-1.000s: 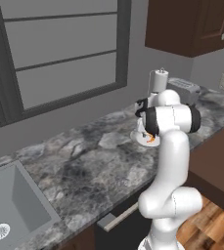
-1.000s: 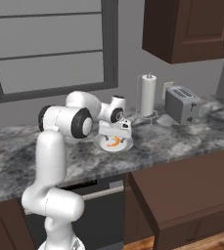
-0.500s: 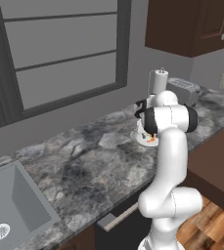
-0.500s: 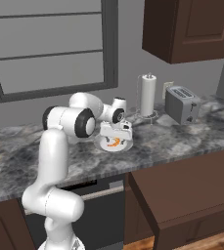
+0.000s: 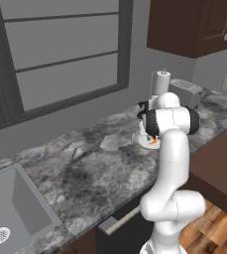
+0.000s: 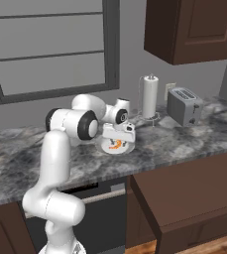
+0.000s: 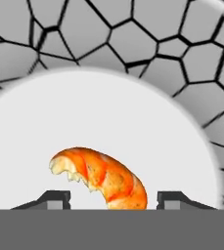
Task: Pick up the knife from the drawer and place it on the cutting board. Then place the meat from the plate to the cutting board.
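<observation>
Lying on the white centre of the plate (image 7: 133, 122), the meat (image 7: 101, 178) is an orange-red curved piece whose lower end runs down between the two dark fingertips (image 7: 55, 199) at the bottom of the hand view; the tips stand on either side of it with visible gaps, so the jaws are parted and whether they press the meat cannot be told from here. The plate's greyish rim with dark crackle lines arcs around the top and right of that view. From the right base view the gripper (image 6: 119, 140) is down over the plate (image 6: 127, 147), the meat (image 6: 116, 144) showing as an orange spot beneath it. The plate sits on the mottled grey stone counter (image 6: 184, 136), with a paper towel roll (image 6: 149, 96) on a stand behind it and a silver toaster (image 6: 183, 105) further right. In the left base view the plate (image 5: 143, 141) peeks out beside the white arm, and a grey sink (image 5: 8, 211) is set into the counter at the far left, under a large window (image 5: 60, 49)
</observation>
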